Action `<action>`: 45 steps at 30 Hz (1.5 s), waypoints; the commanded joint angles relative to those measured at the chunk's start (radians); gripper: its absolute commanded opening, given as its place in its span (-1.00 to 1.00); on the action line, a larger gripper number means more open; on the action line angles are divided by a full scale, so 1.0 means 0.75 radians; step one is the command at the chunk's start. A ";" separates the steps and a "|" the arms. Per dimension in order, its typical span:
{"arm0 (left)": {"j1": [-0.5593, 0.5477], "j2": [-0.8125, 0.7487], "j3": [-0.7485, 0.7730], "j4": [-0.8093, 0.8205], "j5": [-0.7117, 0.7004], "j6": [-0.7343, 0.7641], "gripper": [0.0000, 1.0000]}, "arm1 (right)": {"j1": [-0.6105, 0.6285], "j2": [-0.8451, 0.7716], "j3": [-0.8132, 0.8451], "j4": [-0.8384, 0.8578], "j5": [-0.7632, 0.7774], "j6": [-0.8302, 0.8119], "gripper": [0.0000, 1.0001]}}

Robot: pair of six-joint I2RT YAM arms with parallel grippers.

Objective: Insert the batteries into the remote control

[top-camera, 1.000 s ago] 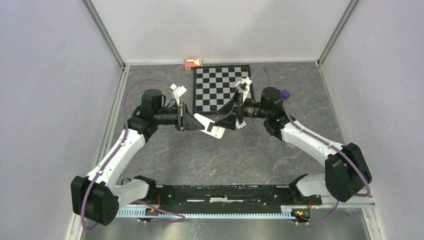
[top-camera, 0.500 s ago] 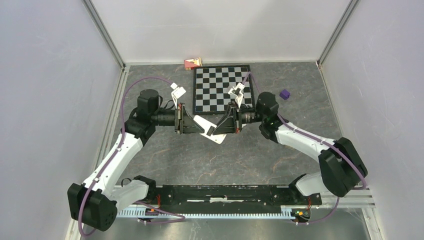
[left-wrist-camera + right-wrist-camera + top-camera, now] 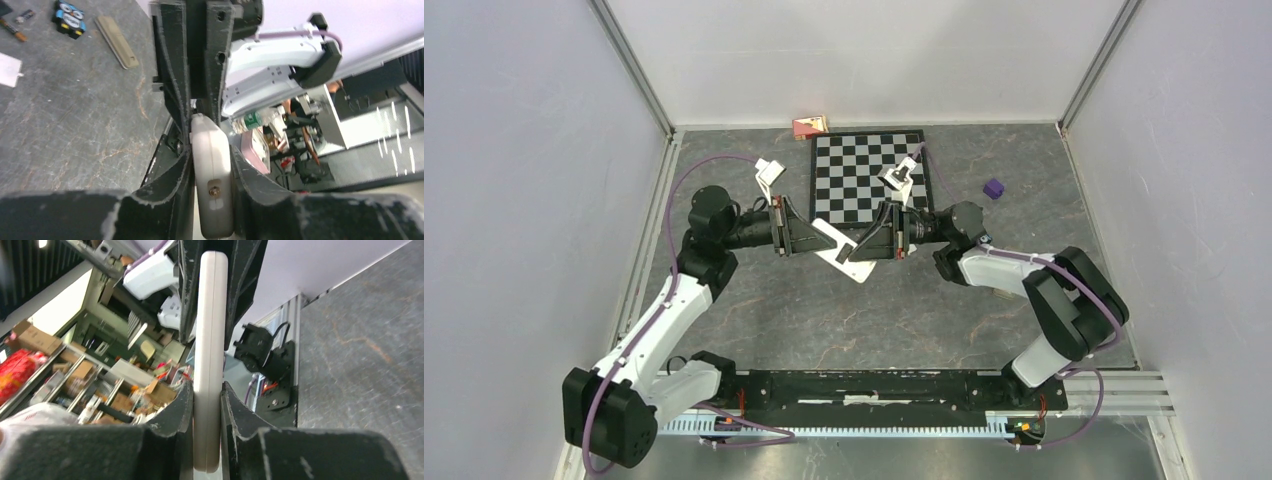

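A white remote point(image 3: 839, 250) hangs above the table between the two arms, tilted, with a gripper on each end. My left gripper point(image 3: 816, 240) is shut on its left end; in the left wrist view the remote point(image 3: 212, 170) stands edge-on between the dark fingers point(image 3: 172, 170). My right gripper point(image 3: 866, 248) is shut on the other end, and the right wrist view shows the remote point(image 3: 209, 340) pinched between the fingers point(image 3: 235, 405). Two small dark batteries point(image 3: 24, 16) lie on the table far off in the left wrist view.
A checkerboard point(image 3: 869, 178) lies behind the grippers, with a purple cube point(image 3: 993, 188) to its right and a small red box point(image 3: 809, 125) at the back wall. A tan cover strip point(image 3: 117, 42), an owl figure point(image 3: 70, 20) and a white card point(image 3: 7, 70) lie near the batteries.
My right gripper has moved left onto the remote's free end and shut on it. Both arms have risen a little, and the remote with them.
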 commanded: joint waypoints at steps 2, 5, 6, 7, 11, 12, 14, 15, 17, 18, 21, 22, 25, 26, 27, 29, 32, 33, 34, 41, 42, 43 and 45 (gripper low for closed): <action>0.001 0.022 0.065 -0.181 -0.039 0.094 -0.89 | 0.015 -0.159 0.093 -0.423 -0.003 -0.538 -1.00; 0.001 0.027 0.098 -0.298 -0.076 0.193 -0.96 | 0.015 -0.214 0.244 -1.214 0.141 -1.101 -0.88; 0.001 0.023 0.113 -0.354 -0.110 0.242 -0.96 | 0.014 -0.223 0.303 -1.447 0.230 -1.237 -0.54; 0.004 0.019 0.126 -0.417 -0.183 0.281 -0.96 | 0.007 -0.237 0.339 -1.578 0.333 -1.344 -0.15; 0.022 -0.014 0.130 -0.543 -0.474 0.377 -0.96 | -0.071 -0.349 0.314 -1.718 0.655 -1.389 0.58; 0.028 -0.027 0.120 -0.553 -0.548 0.382 -0.96 | -0.106 -0.384 0.280 -1.719 0.729 -1.361 0.59; 0.038 -0.062 0.091 -0.565 -0.679 0.391 -0.96 | -0.186 -0.445 0.233 -1.780 0.922 -1.325 0.50; 0.040 -0.083 0.072 -0.557 -0.726 0.395 -0.96 | -0.213 -0.461 0.230 -1.861 1.051 -1.347 0.43; 0.041 -0.130 0.033 -0.525 -0.790 0.393 -0.96 | -0.227 -0.435 0.266 -2.036 1.293 -1.417 0.34; 0.041 -0.154 0.015 -0.495 -0.795 0.390 -0.96 | -0.232 -0.397 0.293 -2.112 1.380 -1.456 0.24; 0.042 -0.201 -0.014 -0.432 -0.783 0.377 -0.96 | -0.233 -0.276 0.334 -2.249 1.578 -1.477 -0.01; 0.043 -0.208 -0.012 -0.430 -0.782 0.378 -0.96 | -0.234 -0.237 0.329 -2.262 1.614 -1.475 -0.06; 0.042 -0.218 -0.010 -0.437 -0.780 0.382 -0.96 | -0.235 -0.151 0.310 -2.250 1.692 -1.466 -0.09; 0.042 -0.216 -0.008 -0.439 -0.780 0.382 -0.96 | -0.237 -0.125 0.317 -2.257 1.730 -1.448 -0.08; 0.042 -0.212 -0.005 -0.439 -0.776 0.378 -0.96 | -0.246 -0.097 0.322 -2.264 1.755 -1.432 -0.06; 0.042 -0.202 -0.005 -0.432 -0.768 0.370 -0.96 | -0.277 -0.051 0.330 -2.263 1.772 -1.356 -0.01; 0.042 -0.180 -0.003 -0.410 -0.753 0.364 -0.96 | -0.285 0.010 0.358 -2.239 1.817 -1.307 0.01; 0.042 -0.172 0.000 -0.404 -0.753 0.365 -0.96 | -0.285 0.028 0.367 -2.218 1.823 -1.309 0.01; 0.042 -0.164 0.006 -0.402 -0.753 0.367 -0.96 | -0.284 0.051 0.383 -2.196 1.825 -1.336 0.00; 0.045 -0.112 0.069 -0.430 -0.724 0.386 -0.96 | -0.299 0.065 0.388 -2.063 1.772 -2.040 0.02; 0.046 -0.103 0.085 -0.441 -0.714 0.386 -0.96 | -0.314 0.070 0.394 -2.079 1.762 -2.118 0.03; 0.047 -0.094 0.094 -0.445 -0.703 0.382 -0.96 | -0.329 0.083 0.407 -2.102 1.724 -2.173 0.04; 0.048 -0.076 0.107 -0.445 -0.683 0.373 -0.96 | -0.364 0.111 0.429 -2.155 1.623 -2.296 0.05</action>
